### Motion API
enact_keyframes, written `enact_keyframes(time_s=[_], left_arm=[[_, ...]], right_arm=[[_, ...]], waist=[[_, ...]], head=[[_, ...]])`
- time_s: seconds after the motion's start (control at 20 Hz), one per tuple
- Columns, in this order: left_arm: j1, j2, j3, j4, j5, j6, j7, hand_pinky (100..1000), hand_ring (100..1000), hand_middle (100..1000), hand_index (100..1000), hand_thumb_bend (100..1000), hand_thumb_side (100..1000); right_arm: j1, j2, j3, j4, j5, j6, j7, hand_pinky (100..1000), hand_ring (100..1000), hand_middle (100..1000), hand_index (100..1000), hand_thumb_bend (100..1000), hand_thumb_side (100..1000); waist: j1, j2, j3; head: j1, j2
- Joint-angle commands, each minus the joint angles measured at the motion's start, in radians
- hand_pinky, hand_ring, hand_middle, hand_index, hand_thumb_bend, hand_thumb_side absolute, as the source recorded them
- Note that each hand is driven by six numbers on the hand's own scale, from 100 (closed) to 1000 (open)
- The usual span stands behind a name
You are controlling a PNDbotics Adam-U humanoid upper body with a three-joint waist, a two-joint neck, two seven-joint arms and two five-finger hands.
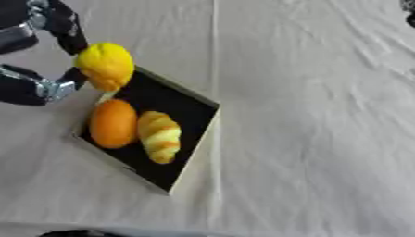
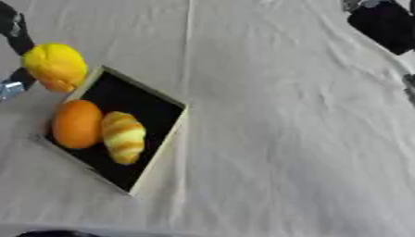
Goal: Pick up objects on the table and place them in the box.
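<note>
Left hand (image 1: 57, 55), black fingers with silver joints, curled round bumpy yellow lemon-shaped fruit (image 1: 105, 65), held over far-left corner of shallow black-lined box with pale rim (image 1: 194, 139). Inside box: round orange (image 1: 113, 123) touching striped yellow croissant (image 1: 160, 136). White tablecloth (image 1: 308, 129). Right hand (image 2: 385, 23) at far-right table edge, fingers can't tell.

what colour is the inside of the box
Black inside the box, with a pale rim; clearest in the left eye view.
</note>
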Motion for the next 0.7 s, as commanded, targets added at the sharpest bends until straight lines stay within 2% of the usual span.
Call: enact_keyframes(time_s=[0.05, 0.4, 0.7], left_arm=[[-0.003, 0.033, -0.005, -0.019, 0.007, -0.002, -0.012, 614, 543, 461, 563, 135, 100], [-0.021, -0.004, -0.055, -0.009, -0.042, 0.031, -0.051, 609, 543, 465, 567, 142, 100], [-0.051, -0.061, -0.096, 0.031, -0.102, 0.046, -0.032, 609, 544, 468, 572, 141, 100]], right_arm=[[-0.012, -0.022, -0.015, -0.018, -0.005, -0.005, -0.001, 867, 748, 725, 831, 100, 437], [-0.008, -0.011, -0.013, -0.018, -0.008, -0.004, 0.003, 868, 748, 723, 830, 100, 452], [-0.001, -0.002, -0.013, -0.018, -0.010, -0.001, 0.003, 869, 748, 722, 829, 100, 474]], waist=[[0.004, -0.024, 0.000], [0.002, -0.023, -0.005], [0.003, -0.021, -0.005]], head=[[0.003, 0.002], [0.007, 0.005], [0.010, 0.001]])
